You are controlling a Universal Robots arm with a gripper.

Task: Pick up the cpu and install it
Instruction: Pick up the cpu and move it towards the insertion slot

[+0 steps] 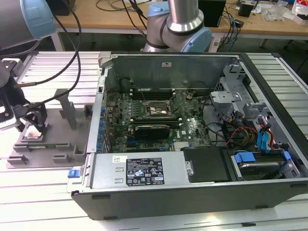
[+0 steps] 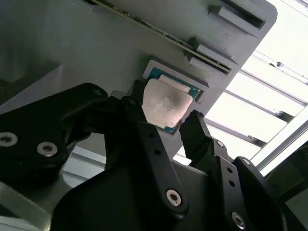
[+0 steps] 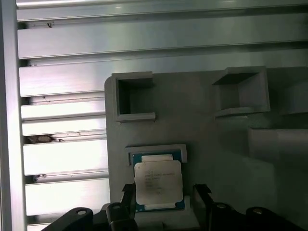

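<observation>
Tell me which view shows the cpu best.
The first wrist view: the cpu faces the camera, whole top visible. The second wrist view shows it at a slant; the exterior view, a small pale patch.

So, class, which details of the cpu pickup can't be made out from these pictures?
One side of the cpu: second wrist view, behind the gripper.
The socket frame: exterior view, too small to tell whether it is open.
The grey tray, full outline: first wrist view, cut off by the picture's edges.

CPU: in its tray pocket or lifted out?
In the pocket. The cpu lies flat, framed by the tray, in both wrist views; the open gripper straddles it.
</observation>
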